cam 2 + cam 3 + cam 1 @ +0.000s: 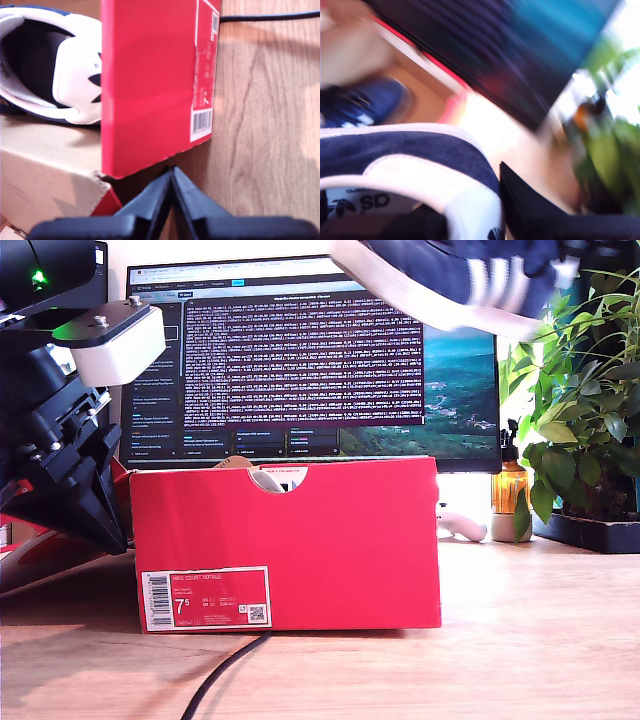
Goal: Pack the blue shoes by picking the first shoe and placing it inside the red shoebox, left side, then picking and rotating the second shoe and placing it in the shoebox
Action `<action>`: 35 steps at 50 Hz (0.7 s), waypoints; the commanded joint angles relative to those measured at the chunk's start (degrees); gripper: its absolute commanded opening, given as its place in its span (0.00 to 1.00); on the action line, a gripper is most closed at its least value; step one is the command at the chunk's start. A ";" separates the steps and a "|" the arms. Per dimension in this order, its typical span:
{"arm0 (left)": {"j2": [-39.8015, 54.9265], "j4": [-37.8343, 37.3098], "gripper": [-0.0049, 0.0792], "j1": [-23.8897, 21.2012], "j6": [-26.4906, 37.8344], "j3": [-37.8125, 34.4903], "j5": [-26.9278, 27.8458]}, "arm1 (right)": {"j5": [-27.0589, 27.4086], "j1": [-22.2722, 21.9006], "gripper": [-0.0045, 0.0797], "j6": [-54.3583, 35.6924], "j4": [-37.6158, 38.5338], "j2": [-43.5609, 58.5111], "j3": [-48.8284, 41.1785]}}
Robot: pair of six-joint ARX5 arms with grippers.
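Note:
The red shoebox stands on the wooden table, its white label at the exterior view's left. One blue shoe lies inside it, white heel lining showing; the second wrist view shows this shoe too. The other blue shoe hangs blurred high at the exterior view's upper right, above the box. My second gripper is shut on its heel, with one black finger outside the heel. My first gripper is shut and empty, close to the box's label end, at the exterior view's left.
A monitor stands right behind the box. At the exterior view's right are a potted plant, an amber bottle and a white controller. A black cable runs across the front of the table. The box's lid lies at the left.

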 commanded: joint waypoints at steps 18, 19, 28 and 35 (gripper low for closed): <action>0.92 0.87 0.04 0.00 0.24 0.17 0.11 | -1.27 7.93 0.04 -14.67 16.57 0.63 0.87; 0.92 0.90 0.04 0.00 0.24 0.17 0.11 | -1.25 8.15 0.04 -15.13 17.03 0.81 0.87; 0.92 0.90 0.04 0.00 0.24 0.17 0.11 | -1.11 10.64 0.04 -17.20 19.63 3.34 0.87; 0.92 0.87 0.04 0.00 0.24 0.17 0.11 | -1.01 12.46 0.04 -20.98 19.87 5.97 0.87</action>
